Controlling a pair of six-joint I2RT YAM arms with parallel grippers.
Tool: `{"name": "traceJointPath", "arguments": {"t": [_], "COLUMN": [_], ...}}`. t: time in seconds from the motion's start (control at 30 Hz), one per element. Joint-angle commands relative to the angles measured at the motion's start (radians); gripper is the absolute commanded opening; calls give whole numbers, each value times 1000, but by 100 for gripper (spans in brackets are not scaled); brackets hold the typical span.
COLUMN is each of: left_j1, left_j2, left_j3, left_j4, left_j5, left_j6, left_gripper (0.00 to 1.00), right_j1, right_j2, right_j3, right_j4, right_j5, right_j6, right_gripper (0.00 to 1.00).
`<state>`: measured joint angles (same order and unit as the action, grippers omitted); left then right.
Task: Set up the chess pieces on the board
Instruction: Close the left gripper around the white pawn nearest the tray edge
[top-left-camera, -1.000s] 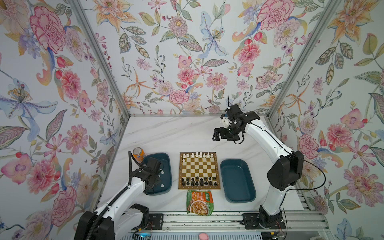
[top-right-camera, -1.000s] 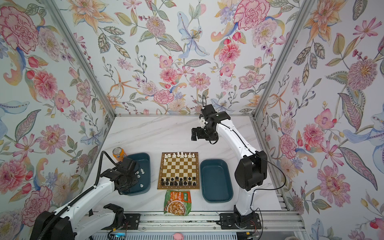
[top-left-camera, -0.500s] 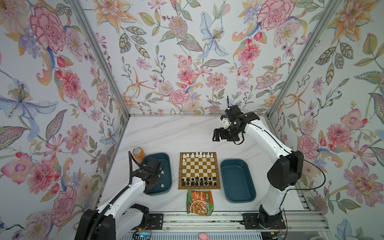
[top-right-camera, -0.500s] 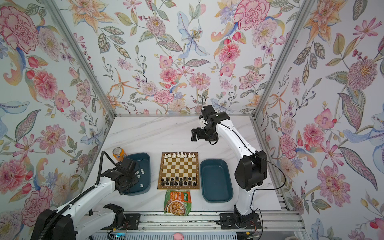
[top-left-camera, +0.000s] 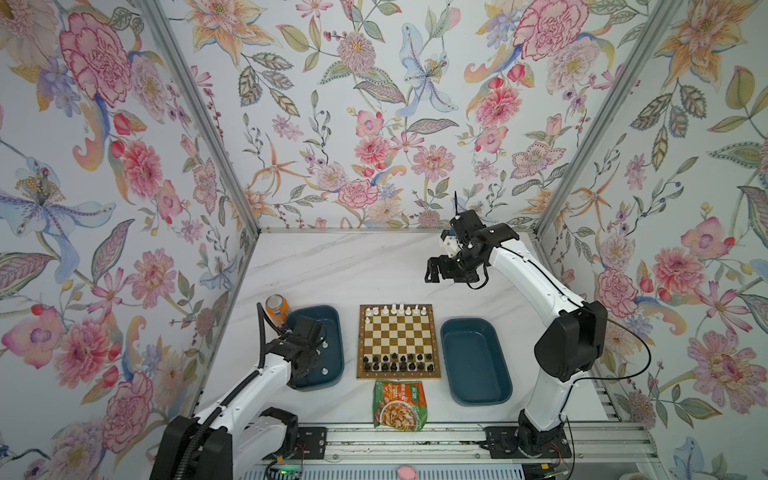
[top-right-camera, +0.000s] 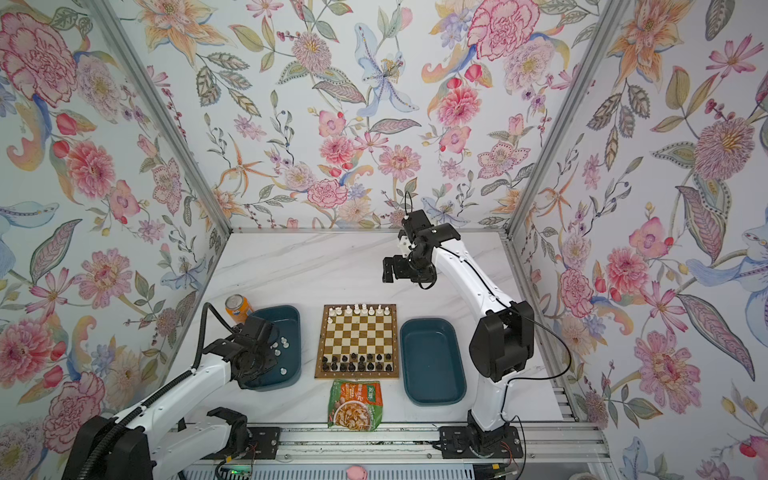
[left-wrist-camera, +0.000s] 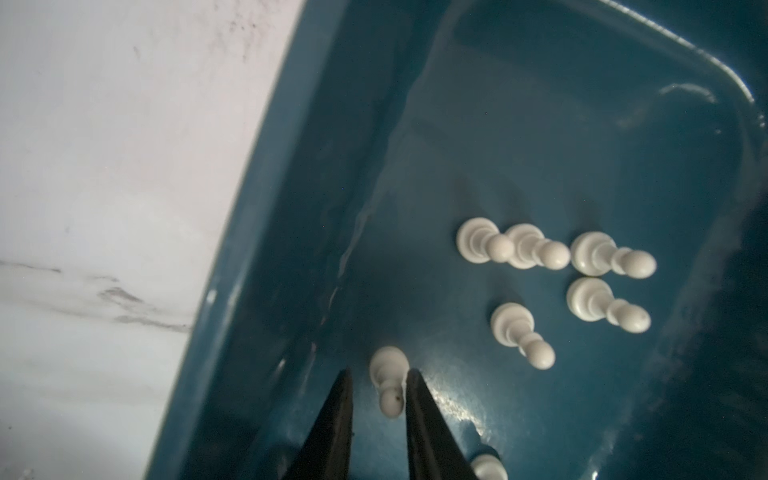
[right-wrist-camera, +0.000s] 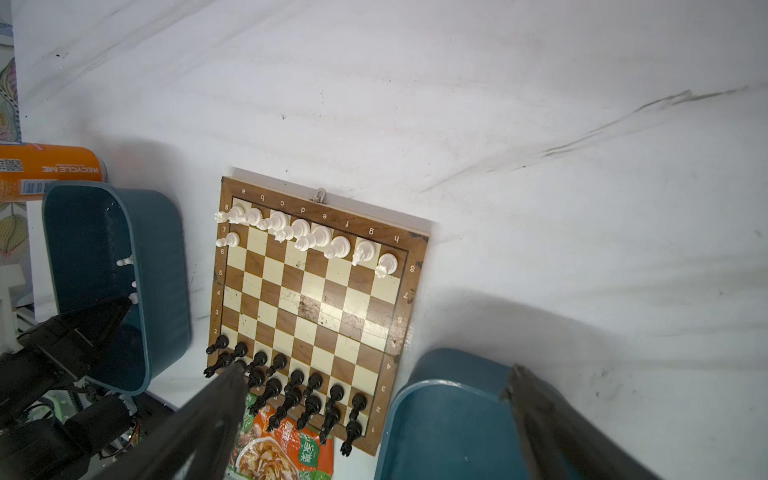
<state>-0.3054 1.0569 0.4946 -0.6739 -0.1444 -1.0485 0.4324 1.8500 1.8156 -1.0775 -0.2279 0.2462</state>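
Hardly anything has moved: left gripper (left-wrist-camera: 379, 372) remains in the dark teal oblong plastic tray (left-wrist-camera: 332, 208) left of the brown-and-cream wooden chessboard (top-left-camera: 397, 336), jaws narrowly parted around a small white plastic pawn (left-wrist-camera: 388, 365), apparently touching one side. Right gripper (top-left-camera: 431, 275) hangs spread wide beyond the board.
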Motion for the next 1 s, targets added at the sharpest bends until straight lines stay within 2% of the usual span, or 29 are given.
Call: {"name": "traceJointPath", "arguments": {"t": [0.0, 0.4, 0.57, 0.7, 0.97], "left_j1": [16, 28, 33, 34, 33], "left_j2": [11, 26, 28, 29, 30], "left_j3": [-12, -19, -13, 20, 132], "left_j4": [4, 21, 17, -12, -90], "left_j5": [-26, -20, -14, -18, -27], "left_j6": [2, 13, 20, 36, 82], "left_gripper": [25, 18, 8, 3, 0], "right_j1": [8, 11, 11, 12, 19], "right_j2": [-8, -5, -4, 1, 17], "right_j3": [-11, -7, -5, -2, 20], "right_j4": [-7, -7, -7, -7, -6], "right_j5": [9, 12, 12, 10, 6], "right_j6": [-3, -2, -3, -1, 1], "right_gripper": [99, 99, 99, 99, 99]}}
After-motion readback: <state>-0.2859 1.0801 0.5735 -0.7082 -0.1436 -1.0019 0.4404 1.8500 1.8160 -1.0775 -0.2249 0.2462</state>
